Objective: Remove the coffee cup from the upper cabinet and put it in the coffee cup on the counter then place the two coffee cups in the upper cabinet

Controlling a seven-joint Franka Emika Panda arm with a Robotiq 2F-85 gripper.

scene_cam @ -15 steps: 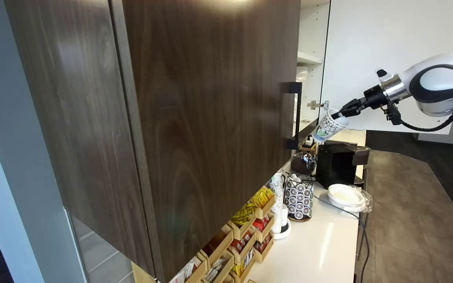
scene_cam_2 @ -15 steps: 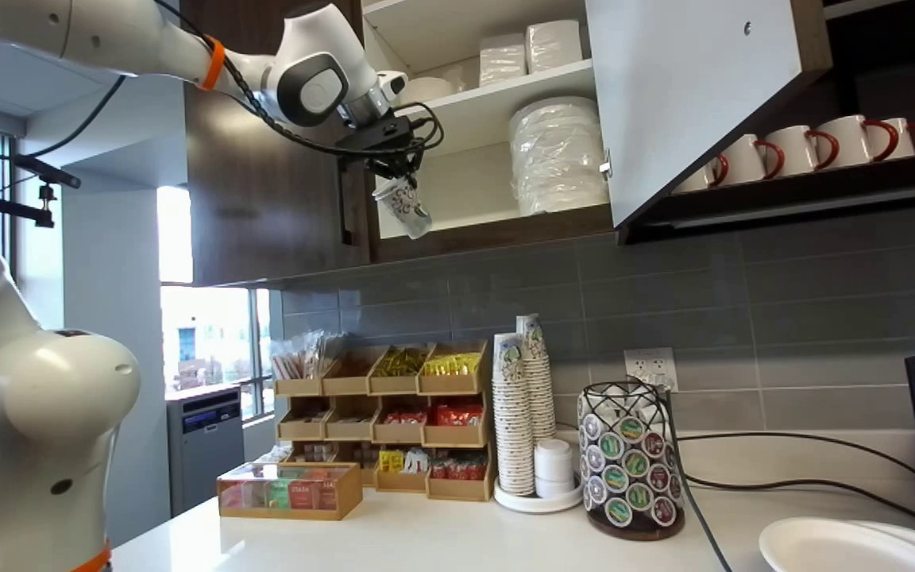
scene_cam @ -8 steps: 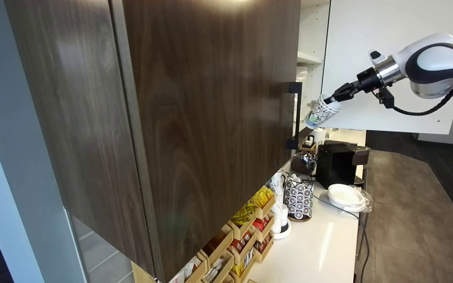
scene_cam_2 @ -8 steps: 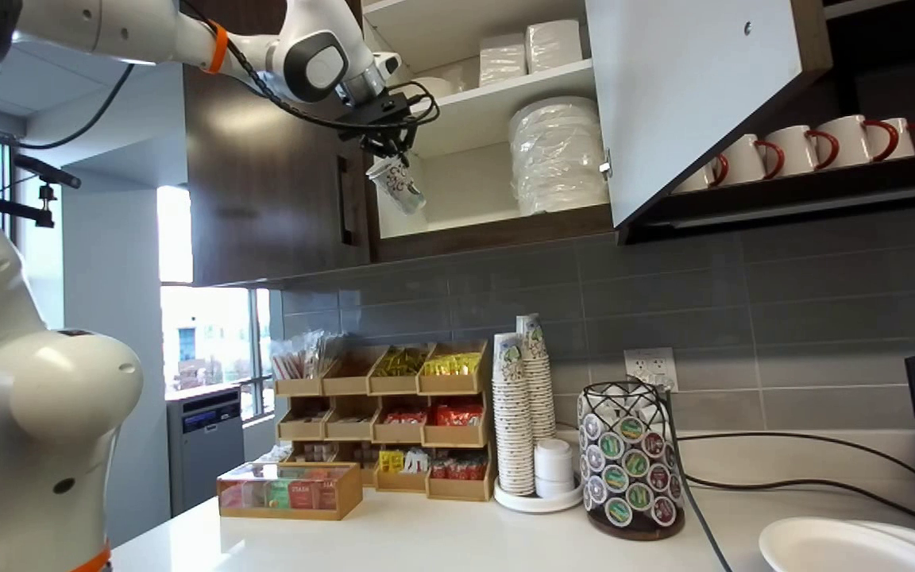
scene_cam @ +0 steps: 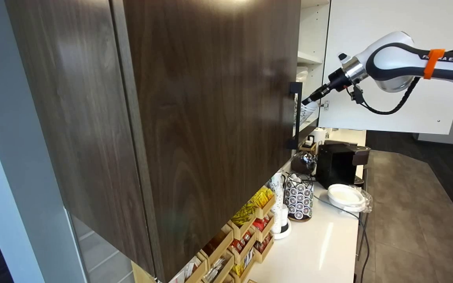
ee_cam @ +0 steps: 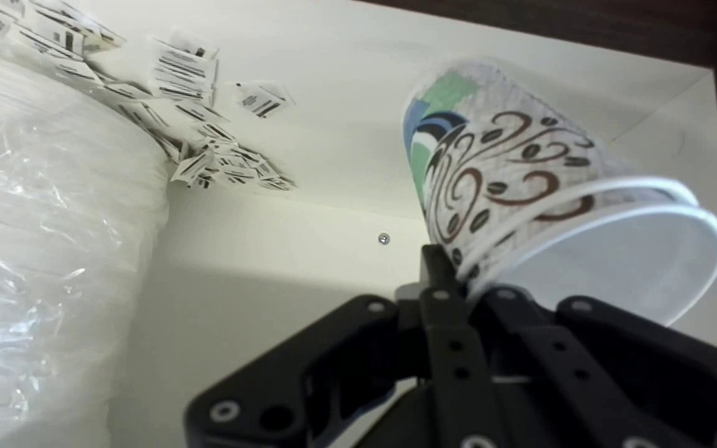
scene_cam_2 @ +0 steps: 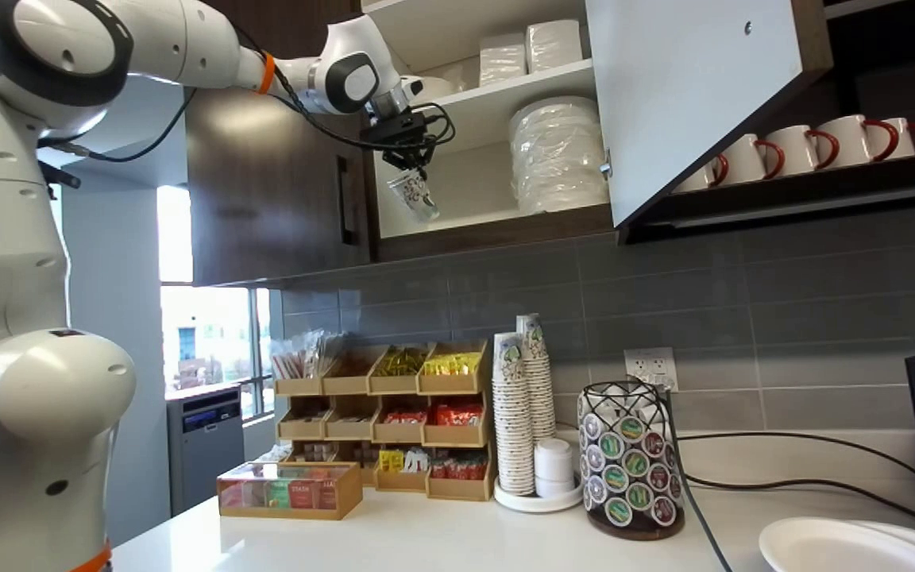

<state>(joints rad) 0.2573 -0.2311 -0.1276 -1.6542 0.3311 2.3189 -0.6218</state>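
Moved since the earlier frame: arm (scene_cam_2: 207,48), tool (ee_cam: 469,280) and coffee cups (ee_cam: 508,155), the last now partly behind the black handle (scene_cam: 298,114) in an exterior view. We list, left to right: clear-topped box (scene_cam_2: 291,496) and packet rack (scene_cam_2: 398,434), on the white surface (scene_cam_2: 442,542). Coffee cups, two, nested, tilted with bases low, at the opening of the upper cabinet (scene_cam_2: 465,183); we cannot tell whether they touch its floor. Tool, gripping their rim. Paper-cup stacks (scene_cam_2: 514,421), upright, on a white tray (scene_cam_2: 537,506). Plastic-wrapped stack (scene_cam_2: 557,159), shelved. Pod holder (scene_cam_2: 631,469), wire-topped, beside the tray. Cabinet door (scene_cam_2: 688,87), white, standing open. Mugs (scene_cam_2: 791,151), red-handled, in a row.
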